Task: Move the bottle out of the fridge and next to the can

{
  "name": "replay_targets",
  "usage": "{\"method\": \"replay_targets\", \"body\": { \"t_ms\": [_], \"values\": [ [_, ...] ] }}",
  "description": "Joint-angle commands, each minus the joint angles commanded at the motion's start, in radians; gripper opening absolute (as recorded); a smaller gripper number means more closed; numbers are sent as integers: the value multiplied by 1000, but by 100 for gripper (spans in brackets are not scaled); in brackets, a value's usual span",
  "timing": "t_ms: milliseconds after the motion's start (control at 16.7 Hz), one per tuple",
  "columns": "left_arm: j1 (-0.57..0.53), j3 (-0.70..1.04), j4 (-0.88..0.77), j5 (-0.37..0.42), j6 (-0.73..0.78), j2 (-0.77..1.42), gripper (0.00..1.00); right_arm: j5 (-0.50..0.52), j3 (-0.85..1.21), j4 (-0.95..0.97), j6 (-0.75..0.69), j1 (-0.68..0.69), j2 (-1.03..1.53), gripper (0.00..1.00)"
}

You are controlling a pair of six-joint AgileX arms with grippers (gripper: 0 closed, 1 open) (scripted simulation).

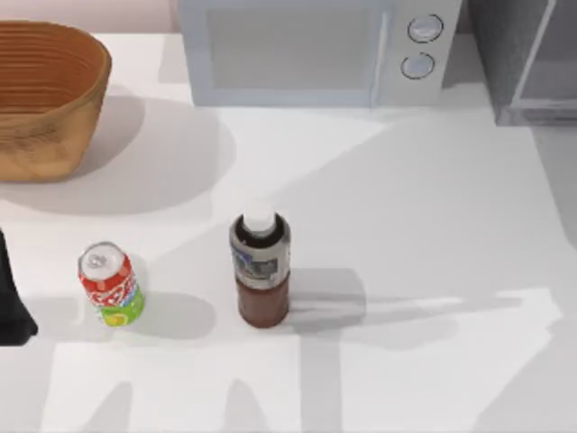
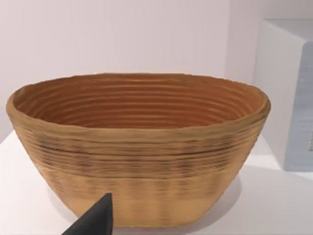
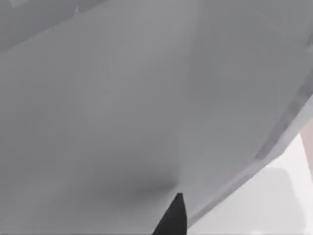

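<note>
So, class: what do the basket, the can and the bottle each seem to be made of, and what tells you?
The basket looks like woven cane or wicker with a matte finish: ribbed tan coils ring its wall. The can looks like painted metal, with a shiny silver top above red print. The bottle looks like clear plastic, since the brown liquid shows through, with a white cap, probably plastic too.

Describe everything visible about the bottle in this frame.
The bottle is small, clear plastic, holding dark brown liquid, with a white cap and a grey and blue label around its upper body. It stands upright on the white table, out of the fridge, apart from the can to its left. Nothing grips it.
</note>
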Motion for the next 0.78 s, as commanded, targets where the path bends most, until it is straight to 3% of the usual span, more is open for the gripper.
{"method": "replay_targets", "body": {
  "t_ms": [240,420,780],
  "values": [
    [0,0,0,0,0,0,100,220,-94,109,188,294,-69,100],
    [0,0,0,0,0,0,100,342,-148,170,295,432,-113,100],
    [0,0,0,0,0,0,100,390,-171,190,328,459,-125,100]
  ]
}}
